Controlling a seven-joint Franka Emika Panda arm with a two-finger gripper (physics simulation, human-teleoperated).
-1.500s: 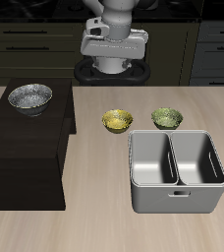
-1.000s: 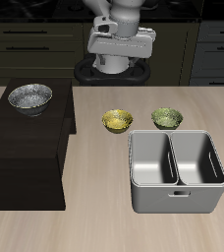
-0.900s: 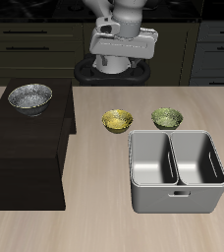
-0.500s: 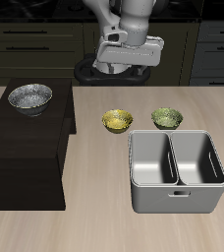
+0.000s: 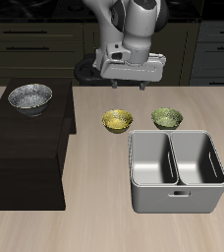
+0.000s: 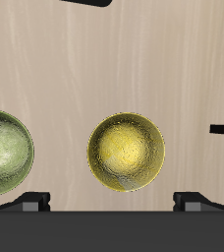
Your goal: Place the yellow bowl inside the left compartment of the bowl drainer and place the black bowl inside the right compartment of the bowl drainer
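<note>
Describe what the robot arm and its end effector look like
The arm is built of rounded, glossy white and light-grey segments with darker joints. It ends in a wide, boxy light-grey end effector body with small dark marks along its face and short dark fingers beneath. In the wrist view only two dark finger tips show, against a black band. No cables or readable markings are visible.

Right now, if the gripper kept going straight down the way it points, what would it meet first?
Most likely the yellow bowl: it sits almost centred under the gripper in the wrist view, with the olive-green bowl off to one side. Exact depth is unclear.
</note>
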